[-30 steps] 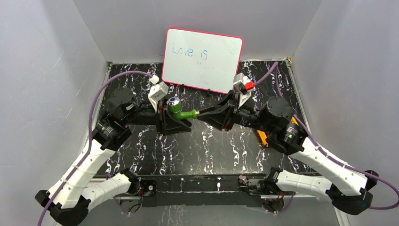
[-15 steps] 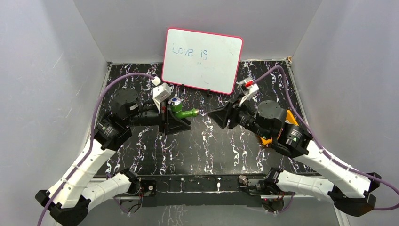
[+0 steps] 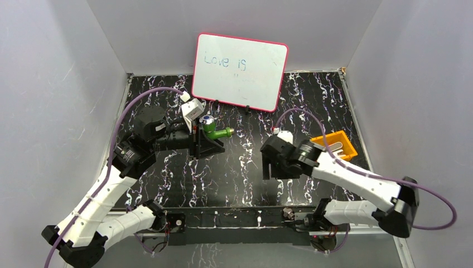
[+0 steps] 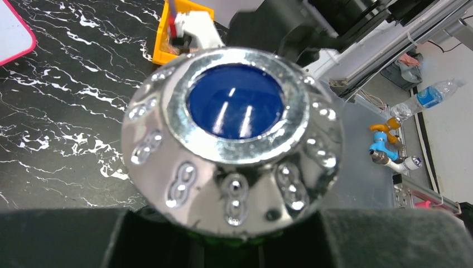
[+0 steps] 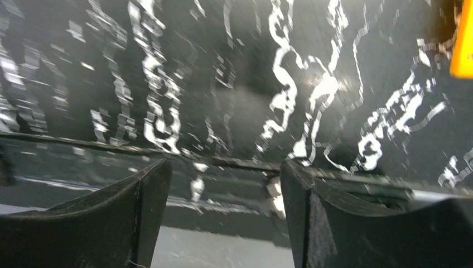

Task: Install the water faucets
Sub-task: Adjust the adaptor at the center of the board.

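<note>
While the left claw (image 3: 205,140) is clamping shut on the body of the green faucet (image 3: 215,132), I am seeing the piece held over the bench (image 3: 240,178), left of centre and just in front of the lower left corner of the whiteboard (image 3: 240,67). Its round knob (image 3: 207,120) is facing up toward the overhead camera, and its green side arm is pointing to the right, toward the middle of the bench.

On the left wrist feed, that knob (image 4: 234,103) is filling most of the frame: a glossy blue centre inside a silver rim, with a ring of dimples around the skirt. The dark bulk of the left claw is sitting along the bottom edge, hiding the green body beneath the knob.

Moving outward, the right claw (image 3: 273,162) is hanging well apart from the faucet, over the near right part of the bench and pointing downward. On its own feed the right claw (image 5: 223,184) is standing open, its two black fingers (image 5: 111,215) spread wide with nothing between them, only the black-and-white marbled bench (image 5: 223,84) and its near rail showing through the gap.

Just beyond the right arm, the orange tray (image 3: 341,140) is sitting near the right edge of the bench.
</note>
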Motion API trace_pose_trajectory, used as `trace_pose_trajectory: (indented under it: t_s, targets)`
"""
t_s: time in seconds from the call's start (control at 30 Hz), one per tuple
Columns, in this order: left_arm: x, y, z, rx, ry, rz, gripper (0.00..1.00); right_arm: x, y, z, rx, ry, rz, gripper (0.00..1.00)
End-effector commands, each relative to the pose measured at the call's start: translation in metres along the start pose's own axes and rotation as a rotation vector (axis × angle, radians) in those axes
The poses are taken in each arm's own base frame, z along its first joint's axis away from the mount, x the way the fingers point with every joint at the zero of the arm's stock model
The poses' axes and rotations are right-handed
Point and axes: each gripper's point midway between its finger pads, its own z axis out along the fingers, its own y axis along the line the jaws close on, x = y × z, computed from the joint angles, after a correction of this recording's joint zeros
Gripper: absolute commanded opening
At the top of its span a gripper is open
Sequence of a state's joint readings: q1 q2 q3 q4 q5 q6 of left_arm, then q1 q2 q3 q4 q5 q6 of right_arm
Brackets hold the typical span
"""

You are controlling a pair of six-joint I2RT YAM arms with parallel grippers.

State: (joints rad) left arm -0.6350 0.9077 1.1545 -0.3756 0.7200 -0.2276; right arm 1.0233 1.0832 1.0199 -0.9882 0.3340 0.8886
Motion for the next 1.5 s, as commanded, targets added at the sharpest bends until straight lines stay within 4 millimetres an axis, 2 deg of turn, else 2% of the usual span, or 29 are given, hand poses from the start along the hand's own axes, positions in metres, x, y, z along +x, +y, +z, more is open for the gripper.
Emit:
trace_pose_trajectory:
  t_s: [0.0,0.2,0.47,0.63,0.83,1.0,1.2,1.47]
  targets:
    - [-0.003,-0.007,-0.005,0.008,-0.02,0.012,0.0,0.05,-0.031,0.0,0.18,0.227,-0.066,0.81]
    - [0.0,-0.008,-0.007,0.009,-0.022,0.012,0.0,0.088,-0.055,0.006,0.3,0.359,-0.163,0.85]
    - [0.0,-0.011,-0.007,0.026,-0.016,0.008,0.0,0.124,-0.068,0.019,0.318,0.466,-0.249,0.84]
    - [-0.001,-0.011,-0.005,0.033,-0.013,0.003,0.0,0.141,-0.066,0.028,0.301,0.508,-0.297,0.78]
    - [-0.002,-0.013,-0.005,0.042,-0.017,-0.001,0.0,0.152,-0.075,0.035,0.335,0.544,-0.327,0.69]
    - [-0.002,-0.013,-0.005,0.047,-0.015,-0.004,0.0,0.152,-0.079,0.04,0.363,0.532,-0.327,0.62]
    - [-0.002,-0.015,-0.006,0.051,-0.021,-0.007,0.0,0.156,-0.079,0.04,0.381,0.552,-0.34,0.6]
    - [-0.002,-0.016,-0.007,0.047,-0.025,-0.007,0.0,0.157,-0.078,0.04,0.399,0.544,-0.349,0.34]
